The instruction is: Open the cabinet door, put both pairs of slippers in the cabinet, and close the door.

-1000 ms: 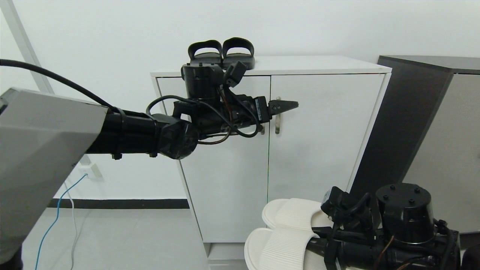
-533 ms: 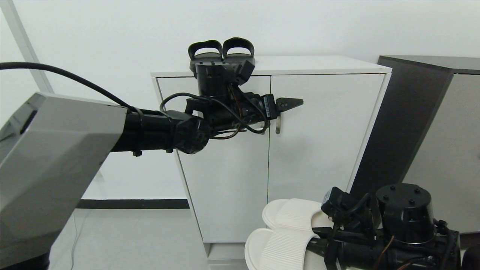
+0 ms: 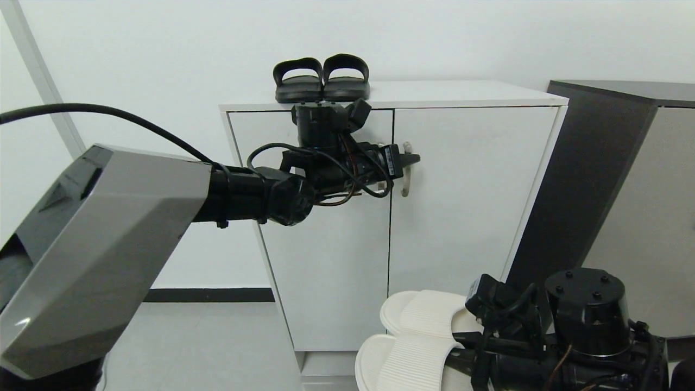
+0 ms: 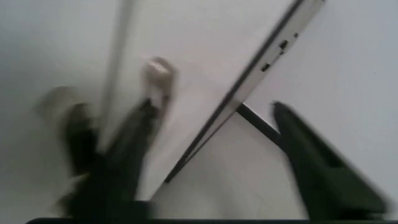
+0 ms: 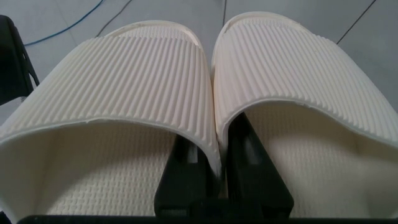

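A white two-door cabinet (image 3: 461,217) stands with both doors closed. A pair of black slippers (image 3: 322,79) sits on its top near the left end. My left gripper (image 3: 411,159) is held out at the right door's handle (image 3: 405,178), level with the handle's upper end. In the left wrist view the left gripper (image 4: 211,107) is open and the handle (image 4: 158,73) lies close to one finger (image 4: 127,155). Low at the right, a pair of white slippers (image 3: 418,336) is held side by side. My right gripper (image 5: 217,158) is shut on the white slippers' (image 5: 143,81) adjoining straps.
A tall dark and grey cabinet (image 3: 608,190) stands close to the right of the white one. The left door's handle (image 3: 383,187) is beside the right one. Grey floor (image 3: 190,347) and a white wall lie to the left.
My left arm has pushed farther forward toward the cabinet. Its gripper has sunk a little and drawn in to the right door's handle. The right arm and white slippers have stayed put.
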